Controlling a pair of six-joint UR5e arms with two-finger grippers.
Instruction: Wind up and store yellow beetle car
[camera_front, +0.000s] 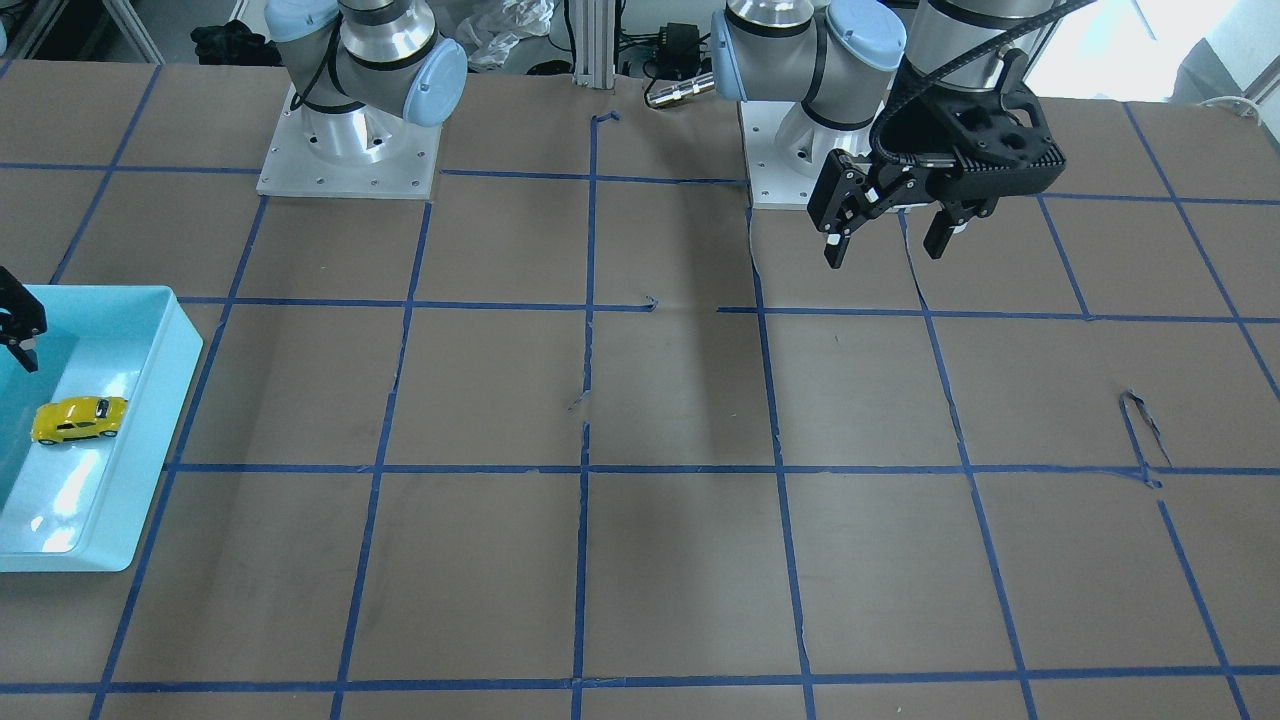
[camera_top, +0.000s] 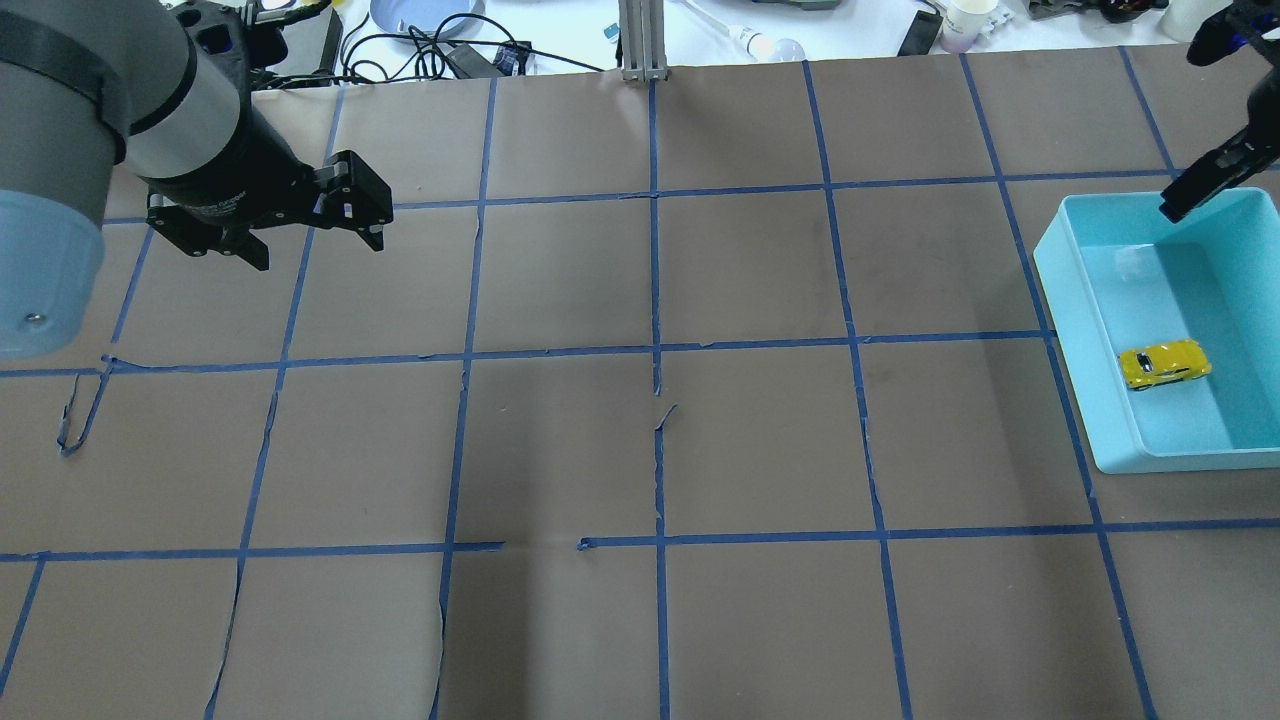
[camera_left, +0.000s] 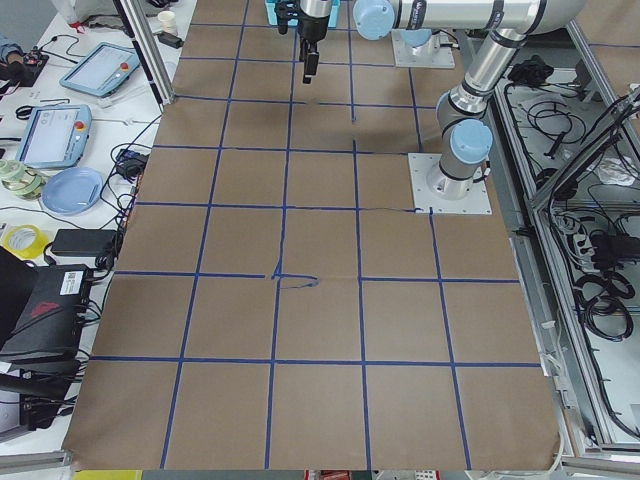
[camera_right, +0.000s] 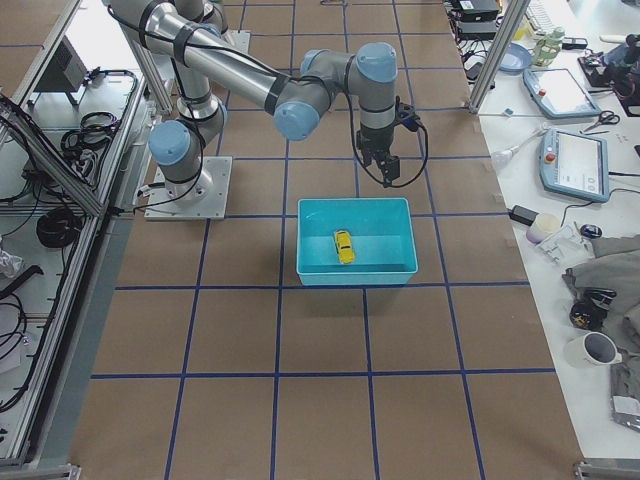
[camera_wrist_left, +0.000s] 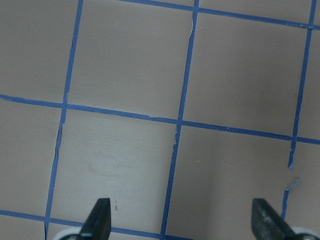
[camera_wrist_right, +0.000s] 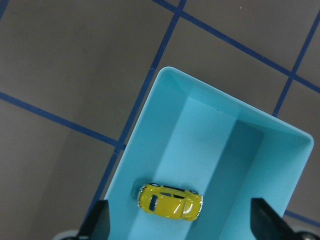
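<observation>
Your right gripper (camera_wrist_right: 181, 222) has its 2 fingers (camera_wrist_right: 100, 220) spread wide and touching nothing. In the right wrist view the yellow beetle car (camera_wrist_right: 170, 201) shows in the gap between them, nearer 1 finger than the other. It sits lower than the tips and clear of both.

The car rests on its wheels on the floor of a light blue bin (camera_top: 1065, 340). It lies close to the long wall that faces the middle of the bench, in the half of the bin nearer the robot's edge. From overhead, the right gripper hangs over the bin's rim on the operators' side, well apart from the car.

The bin stands on the bench (camera_front: 680, 560), toward its right-hand end and between the robot's edge and the operators' edge. Its long sides run roughly along the blue tape lines (camera_top: 655, 300) of the grid.

Your left gripper (camera_front: 888, 245) is also spread open, with 2 fingers (camera_wrist_left: 97, 220) pointing down. Only brown paper and tape show between them in the left wrist view. It hangs above the bench about midway between the robot's edge and the operators' edge, well away from the bin and car.
</observation>
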